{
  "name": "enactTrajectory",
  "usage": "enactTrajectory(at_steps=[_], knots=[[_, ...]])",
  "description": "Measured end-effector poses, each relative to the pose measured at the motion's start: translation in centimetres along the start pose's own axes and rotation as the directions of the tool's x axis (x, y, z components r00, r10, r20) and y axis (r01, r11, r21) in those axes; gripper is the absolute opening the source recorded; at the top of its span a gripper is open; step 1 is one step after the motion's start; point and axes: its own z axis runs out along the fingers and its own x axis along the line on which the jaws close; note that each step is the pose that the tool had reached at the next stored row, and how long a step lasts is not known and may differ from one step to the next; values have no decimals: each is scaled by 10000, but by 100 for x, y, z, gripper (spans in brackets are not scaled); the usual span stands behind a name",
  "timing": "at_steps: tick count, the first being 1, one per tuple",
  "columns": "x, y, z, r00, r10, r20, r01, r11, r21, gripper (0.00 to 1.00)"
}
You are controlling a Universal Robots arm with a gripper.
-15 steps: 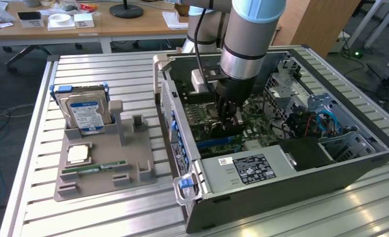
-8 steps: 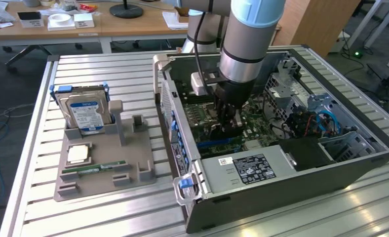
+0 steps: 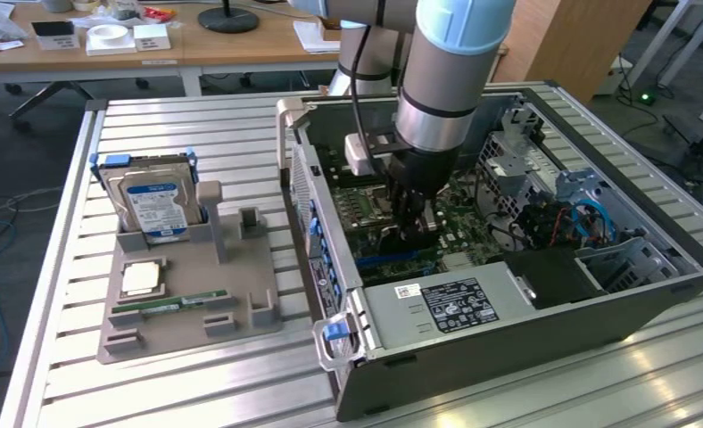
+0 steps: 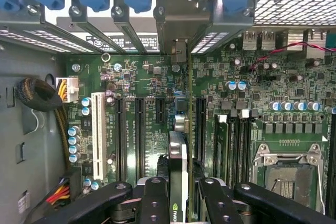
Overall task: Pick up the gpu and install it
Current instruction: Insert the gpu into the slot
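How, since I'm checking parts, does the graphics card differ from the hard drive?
The graphics card is clamped in the tool inside the computer case; the hard drive stands outside it in a grey holder. The card is dark; the drive is silver with a blue-and-white label. Both stand on edge.

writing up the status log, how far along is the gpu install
Done: the gpu is picked up and inside the computer case. In hand: the gripper grips it edge-on, lined up with a motherboard slot. Left: whether it is fully seated cannot be told; the gripper has not let go.
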Motion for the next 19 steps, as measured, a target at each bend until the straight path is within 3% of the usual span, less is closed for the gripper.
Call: enactTrajectory(at_steps=[19], knots=[[1,12,26,10000,0,-5,0,10000,-2,27]])
